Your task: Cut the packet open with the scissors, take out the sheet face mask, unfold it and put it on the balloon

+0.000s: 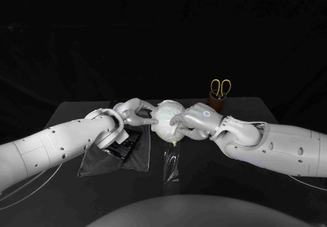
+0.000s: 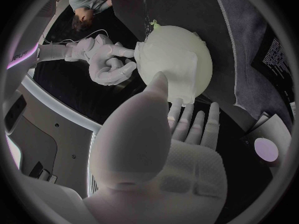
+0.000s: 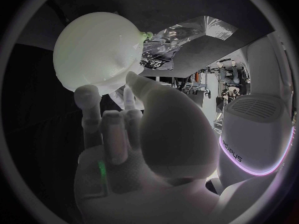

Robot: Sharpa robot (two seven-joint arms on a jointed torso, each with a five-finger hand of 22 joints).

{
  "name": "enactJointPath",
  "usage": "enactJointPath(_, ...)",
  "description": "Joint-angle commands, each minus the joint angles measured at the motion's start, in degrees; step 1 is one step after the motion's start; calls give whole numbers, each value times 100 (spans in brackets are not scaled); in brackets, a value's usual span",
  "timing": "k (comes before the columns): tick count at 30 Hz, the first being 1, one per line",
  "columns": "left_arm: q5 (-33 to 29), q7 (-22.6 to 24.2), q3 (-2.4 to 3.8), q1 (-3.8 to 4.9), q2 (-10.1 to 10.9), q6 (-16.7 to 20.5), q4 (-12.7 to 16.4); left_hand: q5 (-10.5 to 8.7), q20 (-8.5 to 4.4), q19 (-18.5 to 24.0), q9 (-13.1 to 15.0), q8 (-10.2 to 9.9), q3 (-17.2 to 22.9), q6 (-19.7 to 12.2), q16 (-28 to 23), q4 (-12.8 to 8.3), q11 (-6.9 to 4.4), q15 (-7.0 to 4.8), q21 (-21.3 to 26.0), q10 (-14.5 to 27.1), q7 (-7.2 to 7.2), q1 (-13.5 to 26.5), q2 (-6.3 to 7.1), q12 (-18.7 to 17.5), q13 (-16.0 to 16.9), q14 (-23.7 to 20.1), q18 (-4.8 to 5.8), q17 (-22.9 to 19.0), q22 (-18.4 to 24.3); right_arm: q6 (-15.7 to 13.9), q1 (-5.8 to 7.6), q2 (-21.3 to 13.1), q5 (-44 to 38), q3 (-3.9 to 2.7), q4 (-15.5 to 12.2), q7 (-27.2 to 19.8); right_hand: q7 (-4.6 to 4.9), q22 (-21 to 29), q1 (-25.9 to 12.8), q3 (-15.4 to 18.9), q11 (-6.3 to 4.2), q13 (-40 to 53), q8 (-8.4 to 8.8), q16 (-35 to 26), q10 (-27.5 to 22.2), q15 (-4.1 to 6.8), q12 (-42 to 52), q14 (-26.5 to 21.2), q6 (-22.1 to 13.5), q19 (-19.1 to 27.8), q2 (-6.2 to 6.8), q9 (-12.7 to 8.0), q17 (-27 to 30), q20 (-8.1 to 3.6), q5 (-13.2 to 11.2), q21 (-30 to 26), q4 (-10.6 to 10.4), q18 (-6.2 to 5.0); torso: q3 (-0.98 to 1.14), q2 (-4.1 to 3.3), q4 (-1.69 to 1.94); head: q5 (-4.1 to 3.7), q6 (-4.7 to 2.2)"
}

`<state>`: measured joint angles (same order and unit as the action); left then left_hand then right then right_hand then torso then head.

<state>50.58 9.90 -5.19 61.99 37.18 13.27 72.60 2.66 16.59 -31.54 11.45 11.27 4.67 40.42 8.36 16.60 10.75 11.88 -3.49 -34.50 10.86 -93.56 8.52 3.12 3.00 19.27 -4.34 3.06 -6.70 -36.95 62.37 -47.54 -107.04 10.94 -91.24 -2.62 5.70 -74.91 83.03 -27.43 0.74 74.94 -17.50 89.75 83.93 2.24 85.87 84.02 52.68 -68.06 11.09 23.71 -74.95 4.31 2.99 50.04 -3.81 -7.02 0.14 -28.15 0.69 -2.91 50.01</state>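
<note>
**Last step: seating the mask on the balloon**

You are working at the table's middle, both hands on the balloon (image 3: 99, 45), which is lying with its knot on a strip of clear film (image 1: 170, 165). The sheet face mask (image 2: 171, 50) is lying over the balloon, pale, with creases and edges showing, so I judge that cutting, pulling out and unfolding are done.

Your left hand (image 1: 126, 116) is reaching in with its fingers straight and apart. The tips are touching the balloon's side and are gripping nothing. Your right hand (image 1: 194, 120) is touching the opposite side with its fingers partly curled. I cannot tell whether it is pinching the mask's edge or only pressing.

The scissors (image 1: 220, 89) are standing handles-up in a holder (image 1: 217, 103) at the far edge, well apart from both hands. A dark printed packet (image 1: 126, 142) is lying on a dark cloth (image 1: 102, 165) under your left wrist.

My judgement of the next move: you are needing light, even strokes outward to flatten the creases, with one hand steadying the balloon, since it looks free to roll. Then lift both hands off without dragging the sheet.
</note>
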Motion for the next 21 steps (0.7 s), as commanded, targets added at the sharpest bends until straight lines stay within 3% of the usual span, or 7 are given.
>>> enactJointPath(1, -29, 33, 2, 4, -16, -97, 21, 8, 9, 2, 1, -21, -30, -36, -21, -4, 4, -11, 3, 29, 167, 2, -61, -27, -8, -26, 64, -6, 5, 140, 5, 29, -197, -4, 41, 216, 5, -115, 10, -28, 32, 1162, -24, 25, 216, -34, 29, 598, 136, -38, -70, -9, -1505, 4, -22, 27, -12, -62, -6, 0, 7, 8, -1)
enactJointPath(10, -31, 33, 1, 4, -9, -95, 30, 8, 9, 2, 1, -21, -30, -36, -21, -4, 4, -11, 3, 29, 167, 2, -61, -27, -8, -26, 64, -6, 5, 308, 6, 97, -296, -4, 111, 314, -7, -135, 56, -60, 40, 1156, -42, 25, 211, -42, 26, 598, 323, -53, -130, -19, -1505, 14, -22, 26, -2, -63, -3, -3, 2, 28, -1)
enactJointPath(21, -42, 34, 1, 5, 0, -98, 34, 8, 9, 2, 1, -21, -30, -36, -21, -4, 4, -11, 3, 29, 167, 2, -61, -27, -8, -26, 64, -6, 5, 353, 6, 136, -345, -2, 139, 300, -2, -139, 104, -63, 38, 1149, 21, 25, 204, -40, 19, 598, 303, -37, -94, -55, -1505, 15, -22, -9, 46, -70, 0, 0, -3, 39, -1)
